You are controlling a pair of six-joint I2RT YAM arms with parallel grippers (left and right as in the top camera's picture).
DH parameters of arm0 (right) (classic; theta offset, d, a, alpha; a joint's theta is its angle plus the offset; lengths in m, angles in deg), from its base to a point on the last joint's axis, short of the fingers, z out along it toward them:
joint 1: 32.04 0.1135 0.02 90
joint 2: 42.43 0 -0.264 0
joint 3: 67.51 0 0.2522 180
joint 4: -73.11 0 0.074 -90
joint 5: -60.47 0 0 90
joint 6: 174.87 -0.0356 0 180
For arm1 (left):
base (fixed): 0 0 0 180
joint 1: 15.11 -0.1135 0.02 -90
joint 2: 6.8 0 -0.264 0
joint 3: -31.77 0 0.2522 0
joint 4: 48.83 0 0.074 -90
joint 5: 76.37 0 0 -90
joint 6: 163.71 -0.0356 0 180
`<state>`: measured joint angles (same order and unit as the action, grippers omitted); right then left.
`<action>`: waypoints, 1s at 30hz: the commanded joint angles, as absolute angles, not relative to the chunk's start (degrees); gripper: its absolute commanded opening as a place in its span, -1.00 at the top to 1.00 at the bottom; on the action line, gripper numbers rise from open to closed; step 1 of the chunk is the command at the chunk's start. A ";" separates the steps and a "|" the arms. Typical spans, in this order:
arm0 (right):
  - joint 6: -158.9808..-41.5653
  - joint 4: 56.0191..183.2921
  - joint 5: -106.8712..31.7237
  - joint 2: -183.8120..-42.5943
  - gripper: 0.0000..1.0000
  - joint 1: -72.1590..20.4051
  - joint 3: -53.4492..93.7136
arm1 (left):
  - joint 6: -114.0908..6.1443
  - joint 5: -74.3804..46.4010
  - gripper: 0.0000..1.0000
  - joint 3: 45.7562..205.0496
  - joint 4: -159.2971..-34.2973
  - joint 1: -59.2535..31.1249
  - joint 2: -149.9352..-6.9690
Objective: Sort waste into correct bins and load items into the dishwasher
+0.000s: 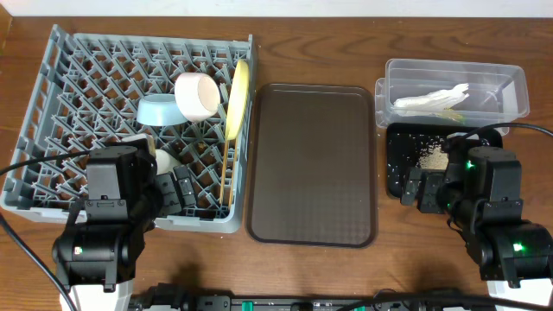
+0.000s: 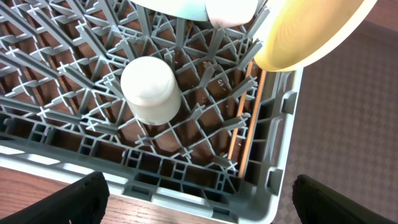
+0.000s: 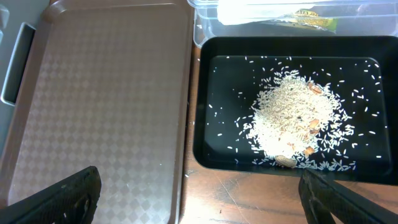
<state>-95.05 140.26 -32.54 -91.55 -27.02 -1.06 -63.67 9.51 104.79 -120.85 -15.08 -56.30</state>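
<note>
Note the left fingers [image 2: 68, 202] spread wide, holding nothing, with the left gripper [image 2: 202, 202] hovering above the near rim of the grey dish rack [image 2: 186, 186], angled down into it. Just beyond, find the white cup [image 2: 150, 90] upside down among the pegs, the chopsticks [image 2: 254, 118] along the right wall, and the yellow plate [image 2: 311, 31] on edge. Farther in, locate the light-blue bowl [image 1: 159, 111] and the cream cup [image 1: 198, 95] on its side. Note the right fingers [image 3: 59, 199] likewise wide apart and empty, with the right gripper [image 3: 205, 199] poised at the near edge of the black tray [image 3: 217, 93], beside the brown serving tray [image 3: 106, 93]. Find the rice scraps [image 3: 292, 118] heaped in the black tray. Behind it, find the clear tub [image 1: 510, 82] holding the crumpled white paper [image 1: 432, 99] and the snack wrapper [image 3: 314, 22].
</note>
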 commanded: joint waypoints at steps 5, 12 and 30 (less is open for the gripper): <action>-94.66 142.62 -33.21 -90.16 -0.98 -27.09 -1.78 | -64.63 9.62 -0.94 104.46 -120.76 -15.15 -56.54; -89.50 134.55 -32.36 -81.87 -0.99 -27.16 -6.00 | -64.63 9.59 -0.94 104.46 -120.76 -15.15 -56.54; -86.68 96.72 -33.02 -48.47 -0.98 -28.88 -39.53 | -64.63 9.62 -0.94 104.46 -120.76 -15.15 -56.54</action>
